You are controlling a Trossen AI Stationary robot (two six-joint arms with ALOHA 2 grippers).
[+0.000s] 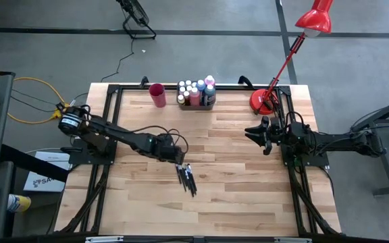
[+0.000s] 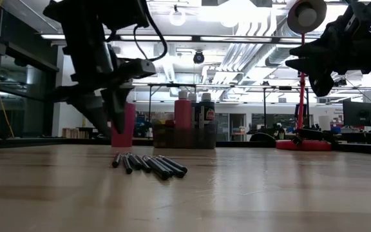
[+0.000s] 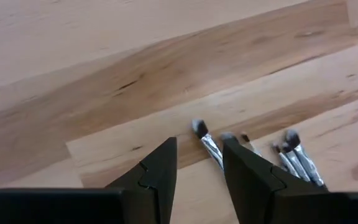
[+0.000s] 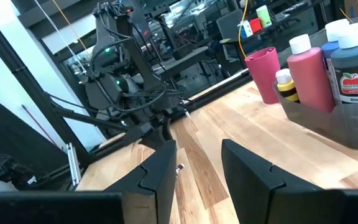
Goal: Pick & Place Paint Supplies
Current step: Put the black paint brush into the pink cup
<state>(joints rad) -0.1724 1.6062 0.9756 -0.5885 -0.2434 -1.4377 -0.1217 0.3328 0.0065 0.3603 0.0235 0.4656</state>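
In the low view, nearest the camera, a loose bundle of thin dark-handled paintbrushes [image 2: 148, 165] lies flat on the wooden tabletop [image 2: 269, 193], a little left of the frame's centre, the handles fanned and touching one another. Just above and behind them, in the left half of that frame, the left hand [image 2: 106, 119] hangs with its two dark fingers pointing down, slightly parted and holding nothing, their tips close over the brushes' far ends without touching them. The left wrist view shows the same: a gap between the fingers, one brush's silver ferrule showing in it, and the bristle ends of the brushes [image 3: 207, 142] just beyond the tips. In the high view the brushes [image 1: 186, 178] lie just below centre, with the left hand [image 1: 178, 157] at their upper end. Farther back, right of centre in the high view, the right hand [image 1: 256, 136] waits above the tabletop, well apart from the brushes, fingers partly open and empty. At the far edge, at upper centre of the high view, stands a grey tray [image 1: 206, 104] filled with upright paint bottles [image 1: 196, 90], a pink one and a dark blue one among them, with a red cup [image 1: 157, 94] just beside it on the left. A red desk lamp [image 1: 262, 101] stands at the far right corner.
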